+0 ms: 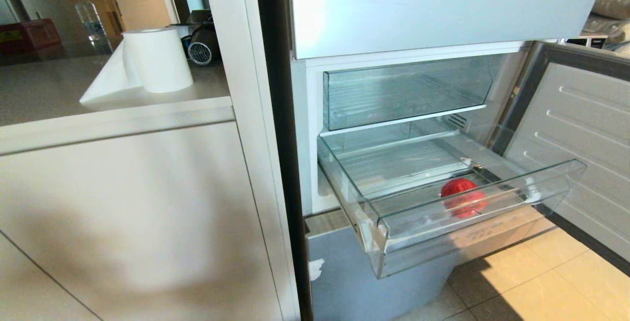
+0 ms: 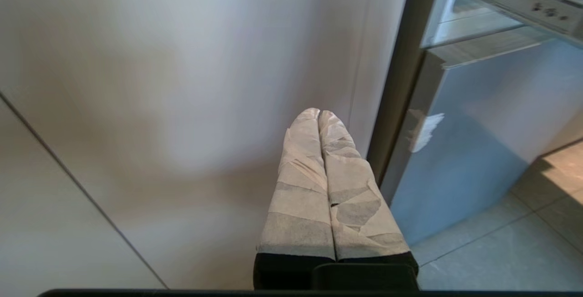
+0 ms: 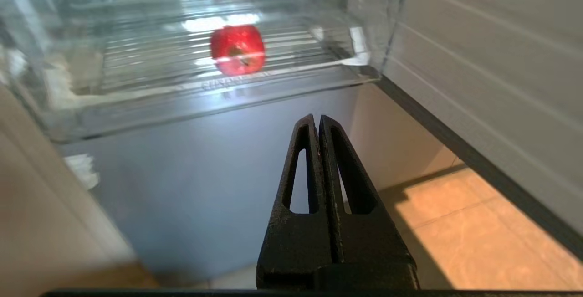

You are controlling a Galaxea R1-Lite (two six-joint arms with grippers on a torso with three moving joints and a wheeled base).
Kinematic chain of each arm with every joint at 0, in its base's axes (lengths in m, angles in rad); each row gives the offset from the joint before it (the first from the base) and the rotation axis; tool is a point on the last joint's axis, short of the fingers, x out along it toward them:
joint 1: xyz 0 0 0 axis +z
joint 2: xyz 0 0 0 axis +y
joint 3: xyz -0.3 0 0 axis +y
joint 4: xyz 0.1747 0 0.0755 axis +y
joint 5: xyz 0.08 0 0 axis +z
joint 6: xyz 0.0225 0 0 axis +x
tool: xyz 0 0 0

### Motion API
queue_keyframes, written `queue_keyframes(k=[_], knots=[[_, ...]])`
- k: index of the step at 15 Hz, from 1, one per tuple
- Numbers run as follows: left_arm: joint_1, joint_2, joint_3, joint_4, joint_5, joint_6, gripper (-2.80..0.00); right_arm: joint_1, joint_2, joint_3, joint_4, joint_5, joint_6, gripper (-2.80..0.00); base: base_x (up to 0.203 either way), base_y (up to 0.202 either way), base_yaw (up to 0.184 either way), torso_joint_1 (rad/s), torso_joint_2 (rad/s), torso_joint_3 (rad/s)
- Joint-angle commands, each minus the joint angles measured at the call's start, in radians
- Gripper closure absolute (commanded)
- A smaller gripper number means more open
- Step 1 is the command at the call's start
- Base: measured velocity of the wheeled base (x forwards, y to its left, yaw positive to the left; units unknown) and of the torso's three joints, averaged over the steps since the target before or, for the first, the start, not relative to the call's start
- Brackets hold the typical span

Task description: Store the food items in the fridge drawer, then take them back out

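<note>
At far left, a beige counter [image 1: 59, 89] carries a roll of white paper towel [image 1: 156, 59] with one sheet trailing off, and a clear plastic bottle [image 1: 91, 23] stands behind it. Below the counter runs a plain pale cabinet front [image 1: 123, 212]. The left gripper [image 2: 319, 114], fingers wrapped in pale tape, is pressed closed and empty, pointing at this cabinet front beside the dark edge of the fridge; it does not appear in the head view.

Moving right, the fridge [image 1: 443, 6] stands with its lower compartment open. An upper clear drawer [image 1: 408, 89] sits pushed in. Beneath it, the fridge drawer [image 1: 472, 222] is pulled out, its thick transparent lip toward the camera. One red fruit [image 1: 463, 198] rests on the ribbed floor, near the front lip and right of centre; its stem dimple shows in the right wrist view [image 3: 237, 50].

The right gripper [image 3: 318, 119], black and bare, is clenched on nothing, positioned below and in front of the drawer, apart from it. At far right, the open fridge door [image 1: 581, 129] shows its ribbed inner panel above a tan tiled floor [image 1: 551, 281].
</note>
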Motion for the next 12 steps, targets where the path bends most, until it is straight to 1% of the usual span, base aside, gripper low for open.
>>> queue_keyframes(k=[1,4,7,9,11,12], knots=[[0.000,0.001,0.002,0.000,0.000,0.000,0.00,0.000,0.275,-0.158,0.026,0.000,0.003,0.00,0.000,0.000,0.000,0.000,0.00,0.000],[0.000,0.000,0.002,0.000,0.000,-0.001,0.00,-0.001,0.698,-0.423,0.078,0.000,0.027,0.00,0.000,0.000,0.000,0.000,0.00,0.000],[0.000,0.001,0.002,0.000,0.000,-0.001,0.00,0.000,1.062,-0.644,0.108,0.002,0.044,0.00,0.000,0.000,0.000,0.000,0.00,0.000],[0.000,0.001,0.002,0.000,0.000,-0.001,0.00,0.002,1.262,-0.793,0.137,0.005,0.051,0.00,0.000,0.000,0.000,0.000,0.00,0.000],[0.000,0.000,0.002,0.000,0.000,0.000,0.00,0.014,1.426,-0.950,0.179,0.029,0.055,0.00,0.000,0.000,0.000,0.000,0.00,0.000],[0.000,0.001,0.002,0.000,0.000,0.000,0.00,0.023,1.486,-1.012,0.209,0.047,0.055,-2.80,0.000,0.000,0.000,0.000,0.00,0.000]])
